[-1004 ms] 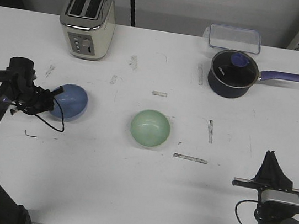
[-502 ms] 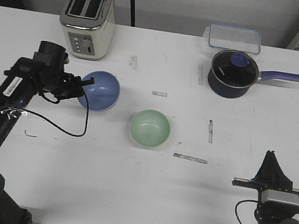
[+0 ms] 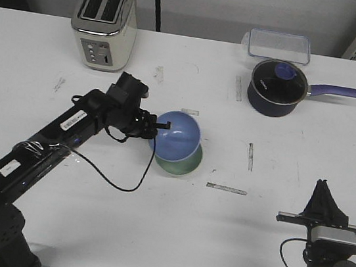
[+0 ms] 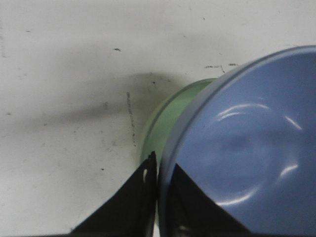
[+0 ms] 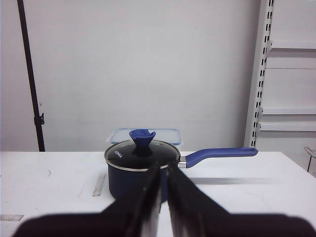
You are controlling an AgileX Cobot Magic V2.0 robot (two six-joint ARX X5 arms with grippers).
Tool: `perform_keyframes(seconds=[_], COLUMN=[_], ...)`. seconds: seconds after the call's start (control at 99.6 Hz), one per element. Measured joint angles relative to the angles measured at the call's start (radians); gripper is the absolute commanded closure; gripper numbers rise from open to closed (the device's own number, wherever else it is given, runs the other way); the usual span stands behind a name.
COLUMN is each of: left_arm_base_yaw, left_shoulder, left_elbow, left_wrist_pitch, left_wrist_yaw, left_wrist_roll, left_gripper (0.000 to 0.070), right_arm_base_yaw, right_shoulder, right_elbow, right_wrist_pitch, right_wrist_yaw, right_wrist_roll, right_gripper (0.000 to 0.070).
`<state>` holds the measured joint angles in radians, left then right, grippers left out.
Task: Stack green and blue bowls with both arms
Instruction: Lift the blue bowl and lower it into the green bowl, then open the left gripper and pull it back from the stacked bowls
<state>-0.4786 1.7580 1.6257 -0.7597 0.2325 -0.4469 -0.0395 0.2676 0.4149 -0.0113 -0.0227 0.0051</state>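
The white tabletop (image 3: 150, 236) is carrying the green bowl (image 3: 180, 165) near its middle. The blue bowl (image 3: 177, 136) is hanging tilted just above it, its rim pinched by the left tool (image 3: 161, 126). The right tool (image 3: 322, 191) is sitting closed, well apart.

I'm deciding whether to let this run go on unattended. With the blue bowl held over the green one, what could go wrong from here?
The left gripper pinches the blue bowl only by its rim, so it might slip or tilt.

The blue bowl sits off-centre over the green bowl; released now, it may land crooked or nudge the green one.

The left arm's cable hangs in a loose loop and could snag.
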Motion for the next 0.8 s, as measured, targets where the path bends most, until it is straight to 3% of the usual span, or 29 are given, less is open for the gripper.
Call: perform_keyframes(seconds=[0.803], left_arm_base_yaw=[-0.074], left_shoulder=[0.101], left_elbow=[0.0], left_wrist_pitch=[0.019], left_wrist_yaw=[-0.034], left_wrist_roll=[-0.013], left_gripper=[0.0693], right_arm_base_yaw=[0.0], right_shoulder=[0.0], right_elbow=[0.0], right_wrist_pitch=[0.0], right_wrist_yaw=[0.0], right_wrist_roll=[0.0], right_gripper=[0.0685])
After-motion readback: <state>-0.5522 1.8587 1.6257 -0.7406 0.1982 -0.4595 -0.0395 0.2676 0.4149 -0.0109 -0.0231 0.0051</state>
